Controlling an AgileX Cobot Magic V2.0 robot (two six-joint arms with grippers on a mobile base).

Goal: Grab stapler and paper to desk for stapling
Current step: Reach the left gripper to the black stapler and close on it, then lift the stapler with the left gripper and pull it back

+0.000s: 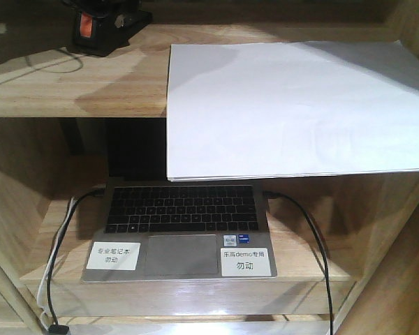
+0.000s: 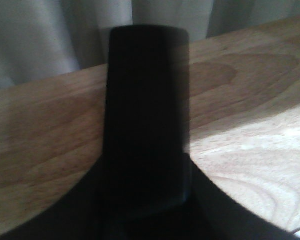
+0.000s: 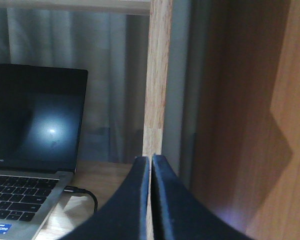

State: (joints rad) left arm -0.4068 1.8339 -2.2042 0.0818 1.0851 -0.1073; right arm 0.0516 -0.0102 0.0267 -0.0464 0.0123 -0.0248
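Wooden shelf unit (image 1: pixel 119 91) fills the front view, with two levels in sight. One thin stack of white paper (image 1: pixel 293 105) lies on the right of the upper shelf, its front edge hanging past the shelf lip; the sheets cannot be counted. One open silver laptop (image 1: pixel 181 230) sits on the lower shelf, partly under that overhang. The right wrist view also shows its dark screen. There the right tool (image 3: pixel 151 165) points level at a wooden upright (image 3: pixel 157 75) of the shelf, with its two fingers closed together and nothing between them. Both wrist views show a grey curtain (image 2: pixel 40 40) behind the wood. The left tool (image 2: pixel 147 200) slants down toward the wood, its fingers pressed to both sides of a blurred black block, gripping it. The front view shows this as one black stapler (image 1: pixel 91 28) with an orange-red strip, at the far left of the upper shelf, well apart from the paper. Two white stickers (image 1: pixel 113 255) (image 1: pixel 246 261) mark the palm rest. Two black cables (image 1: pixel 314 237) and one white cable (image 1: pixel 52 265) leave the laptop's sides.
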